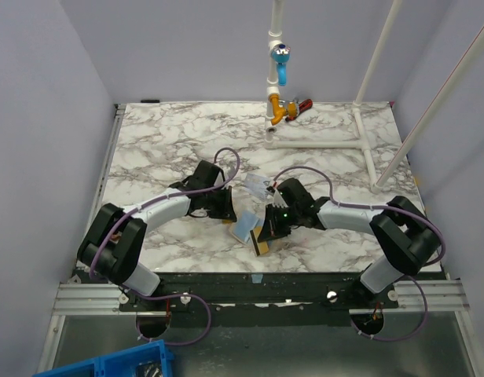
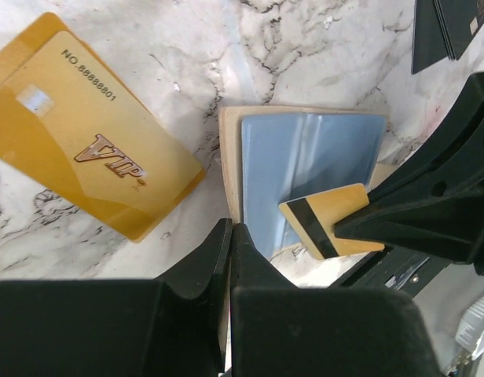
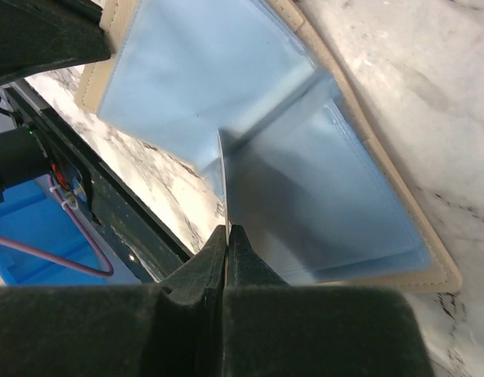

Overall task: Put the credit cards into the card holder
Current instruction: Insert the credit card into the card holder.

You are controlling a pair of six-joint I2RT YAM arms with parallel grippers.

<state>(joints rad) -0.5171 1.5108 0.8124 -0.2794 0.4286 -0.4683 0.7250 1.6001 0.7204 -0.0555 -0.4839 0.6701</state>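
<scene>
The card holder [image 2: 305, 165] lies open on the marble, beige rim and light-blue inside; it also shows in the top view [image 1: 243, 228] and the right wrist view [image 3: 320, 181]. My left gripper [image 2: 230, 228] is shut on its near beige edge. My right gripper [image 3: 227, 229] is shut on a gold card with a dark stripe [image 2: 324, 221], seen edge-on in its own view [image 3: 221, 177], its corner over the blue inside. A gold VIP card [image 2: 85, 141] lies flat to the left. Black cards [image 2: 434, 31] lie beyond. A pale patterned card [image 1: 256, 186] lies behind the grippers.
A white pipe frame [image 1: 320, 144] with coloured fittings stands at the back right. The table's dark front rail [image 3: 108, 220] runs just beside the holder. A blue bin [image 1: 108, 365] sits below the table at the front left.
</scene>
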